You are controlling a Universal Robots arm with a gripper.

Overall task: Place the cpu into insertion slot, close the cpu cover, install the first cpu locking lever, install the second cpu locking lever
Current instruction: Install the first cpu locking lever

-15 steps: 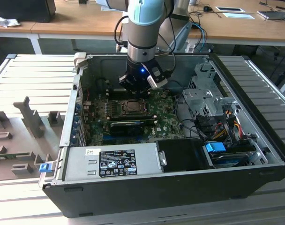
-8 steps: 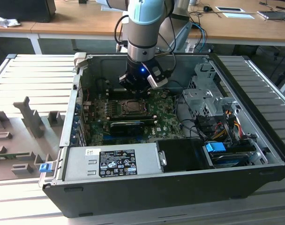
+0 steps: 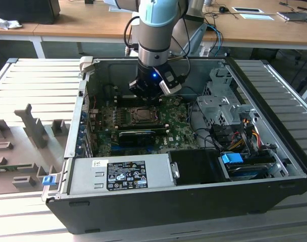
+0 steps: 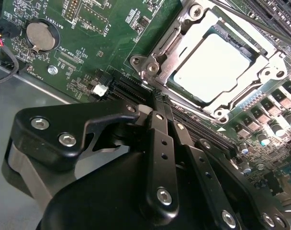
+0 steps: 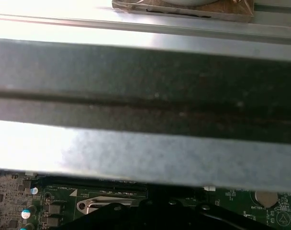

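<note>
now, by parts, all lower case:
pincer: the pincer (image 4: 155, 103) hangs low inside the open computer case (image 3: 274, 146), its two black fingers (image 4: 160, 143) pressed together with nothing between them; the tips sit just beside one edge of the socket frame.
cpu: the cpu (image 4: 210, 72) lies flat in the insertion slot (image 4: 150, 69), silver top up, square to the frame.
cpu cover: the cpu cover (image 4: 184, 31) is down around the chip, its window showing the metal top.
motherboard: the green motherboard (image 4: 112, 28) spreads round the socket, a coin battery (image 4: 40, 37) well apart, long black card slots (image 4: 131, 88) under the fingertips.
room: in the exterior view the arm (image 3: 156, 30) drops between the case walls; a drive cage (image 3: 221, 103) stands on the exterior view's right, a power supply (image 3: 120, 174) along the front edge.
surface: the case rests on a ribbed grey surface (image 3: 37, 85).
</note>
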